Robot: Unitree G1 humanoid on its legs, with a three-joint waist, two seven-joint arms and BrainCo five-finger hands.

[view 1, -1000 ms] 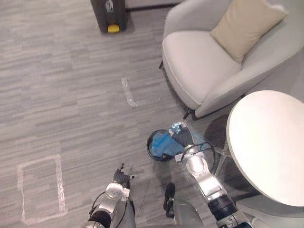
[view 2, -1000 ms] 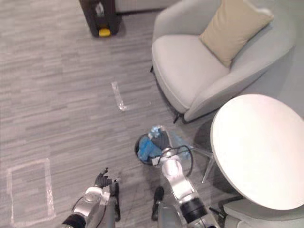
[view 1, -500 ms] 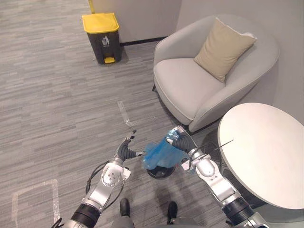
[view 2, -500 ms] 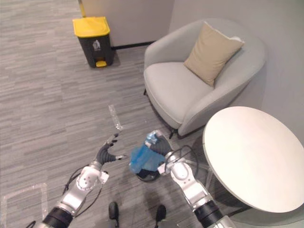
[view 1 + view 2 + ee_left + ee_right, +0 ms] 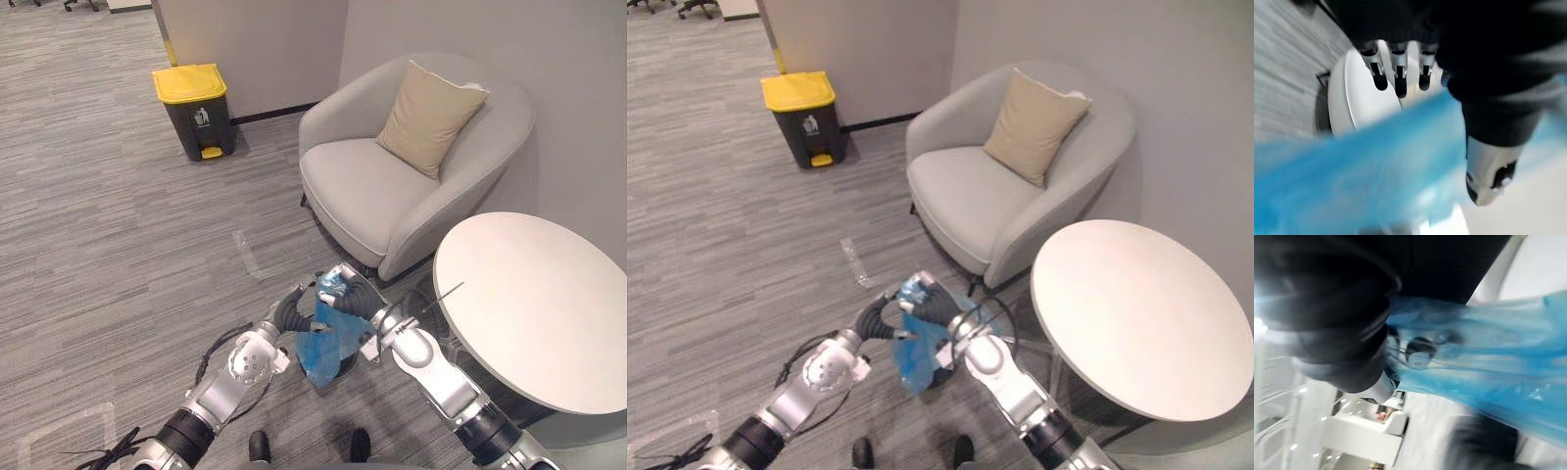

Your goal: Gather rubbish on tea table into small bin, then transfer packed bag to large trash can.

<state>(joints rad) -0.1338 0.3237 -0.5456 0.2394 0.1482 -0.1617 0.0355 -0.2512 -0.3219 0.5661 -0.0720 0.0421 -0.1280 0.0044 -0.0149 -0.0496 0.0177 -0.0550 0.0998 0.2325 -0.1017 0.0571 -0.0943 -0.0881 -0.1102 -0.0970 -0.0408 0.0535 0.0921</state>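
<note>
Well, far to the left, against the wall, stood the can (image 5: 193, 110), dark with a yellow lid that was down. On the grey floor (image 5: 98, 245) between it and me lay a short strip of tape (image 5: 245, 253).

My left robot hand (image 5: 291, 311), at the end of the arm from the lower left, was released, its fingers (image 5: 1396, 73) straight and its thumb held apart. It sat just beside the bag (image 5: 321, 343), on the bag's left, and I could not tell whether it touched the plastic.

The bag was blue and thin. It was in the air over a small black bin, hanging down from its gathered top. I could not tell whether its lower end rested on anything. In the left wrist view it ran as a blue band past my fingertips.

My right robot hand (image 5: 345, 294) was clenched round that gathered top, grasping the bag from the right. In its own wrist view the blue film trailed away from under the dark cover. The two hands were near each other at the bag's neck.

Behind them stood a pale grey armchair (image 5: 362, 186), with a tan cushion (image 5: 423, 116) leaning against its back. To the right was the round white desk (image 5: 534, 304), just in front of the armchair and close beside my right arm.
</note>
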